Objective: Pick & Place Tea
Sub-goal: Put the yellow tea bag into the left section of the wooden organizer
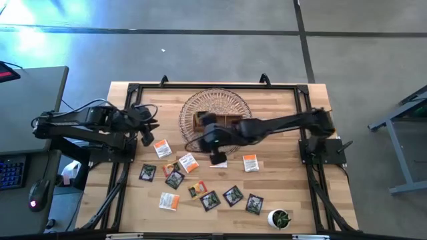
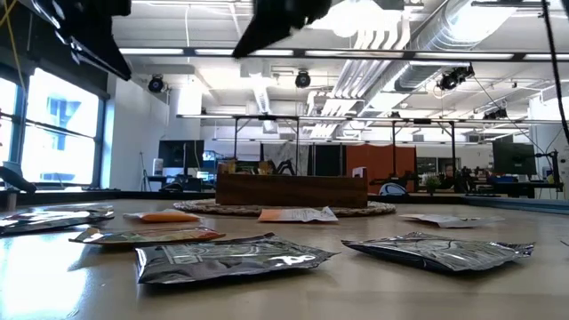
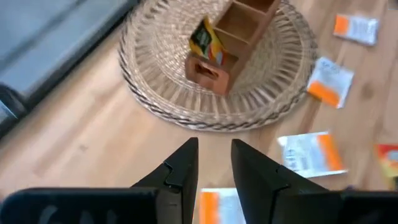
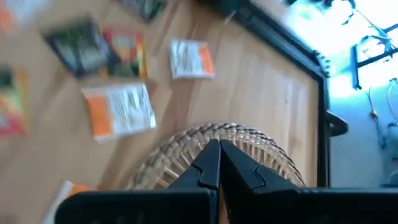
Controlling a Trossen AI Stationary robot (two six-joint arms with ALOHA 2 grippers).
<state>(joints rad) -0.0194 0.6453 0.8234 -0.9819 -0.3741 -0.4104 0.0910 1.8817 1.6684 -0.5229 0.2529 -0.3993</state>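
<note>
We are hovering the right claw (image 1: 217, 157), fingers pressed together and apparently empty, at the wicker mat's (image 1: 193, 107) edge, between sachets. The left claw (image 1: 148, 137), narrowly parted, is waiting. Most tea sachets (image 1: 188, 162) are lying on the table (image 1: 280, 180), so next we are needing a fresh pick.

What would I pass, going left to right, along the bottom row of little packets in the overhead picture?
White-and-orange tea packet → yellow-red tea packet → first black tea packet → second black tea packet → third black tea packet → small potted plant.
</note>
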